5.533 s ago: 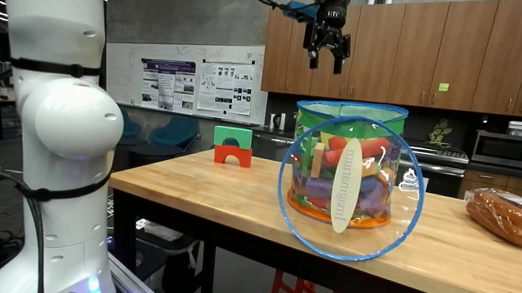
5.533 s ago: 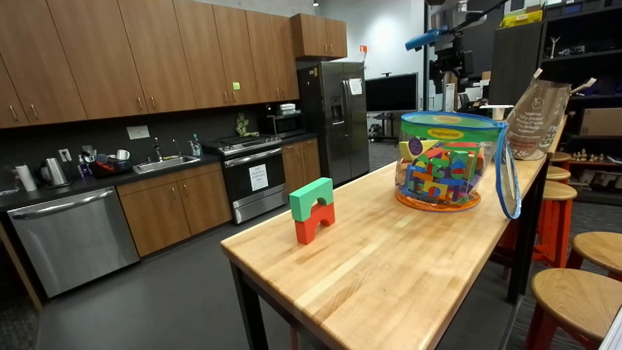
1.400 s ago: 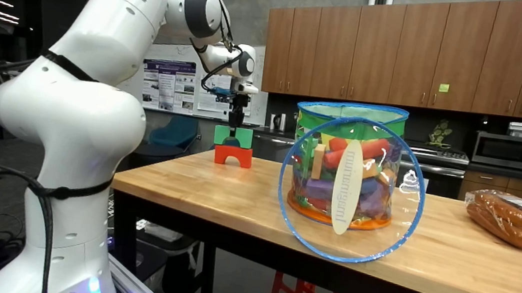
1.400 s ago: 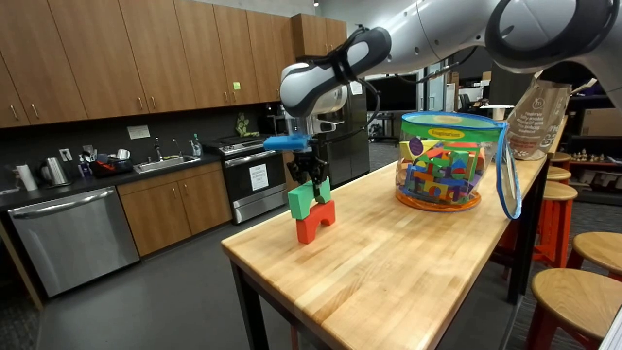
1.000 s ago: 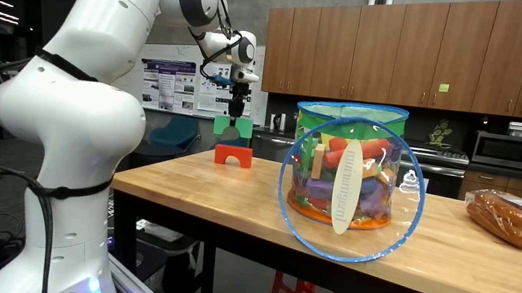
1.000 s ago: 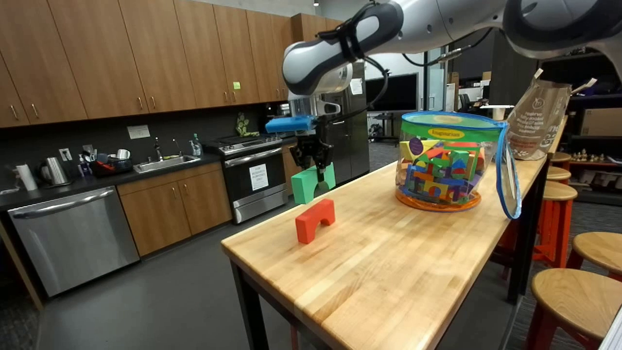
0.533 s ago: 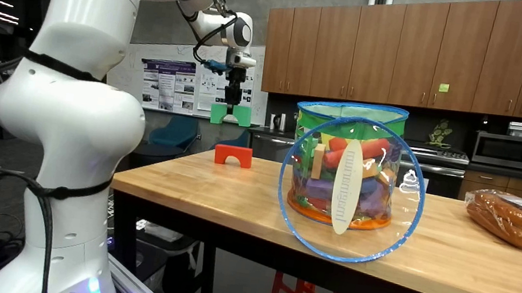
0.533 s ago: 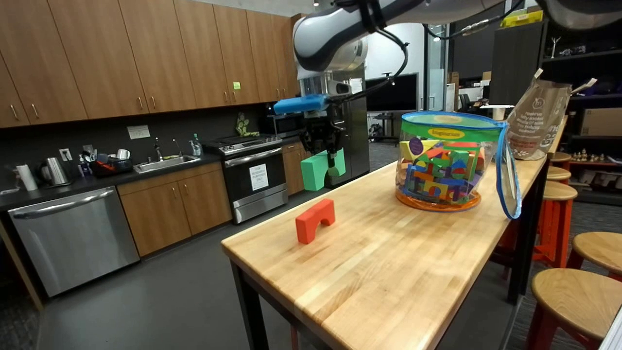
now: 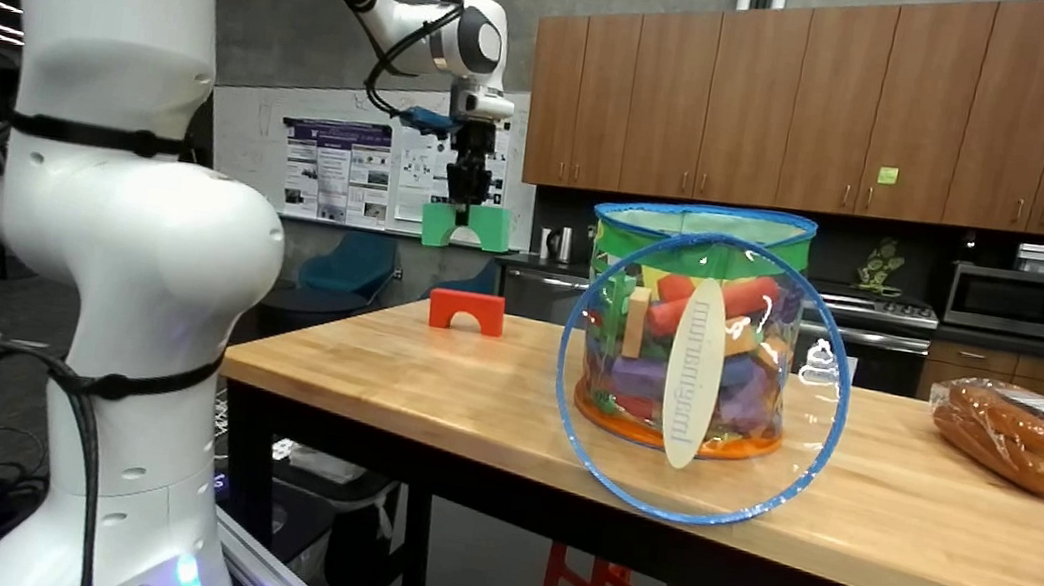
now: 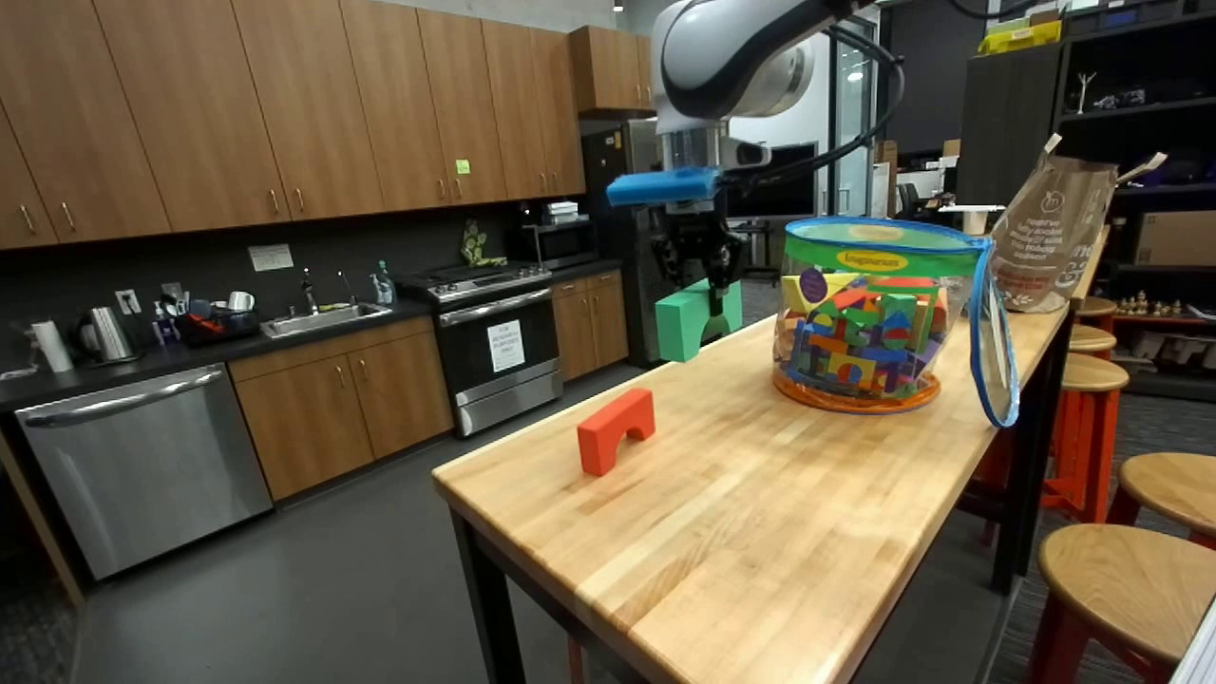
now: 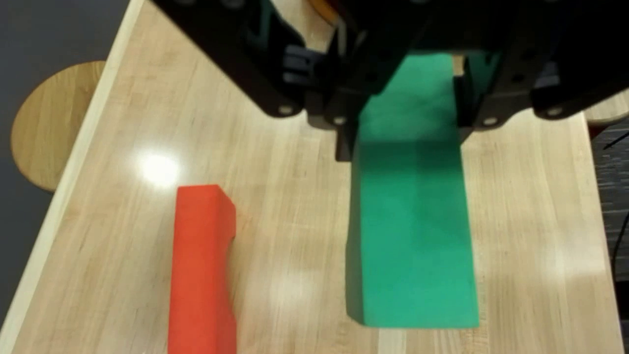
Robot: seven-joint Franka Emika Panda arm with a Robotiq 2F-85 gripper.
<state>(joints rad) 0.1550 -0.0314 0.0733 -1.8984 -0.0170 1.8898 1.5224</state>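
We see the gripper (image 11: 407, 129) partly closed, gripping the green arch block (image 10: 691, 318) across its middle, aloft over the worktop (image 10: 760, 532), beyond and right of the red arch block (image 10: 606, 432) in an exterior view. Pinched at mid-length alone, we judge, it could swivel or slip if knocked against the clear tub (image 10: 823, 255). The held block's hollow faces down; its long axis lies roughly level, running near-left to far-right there.
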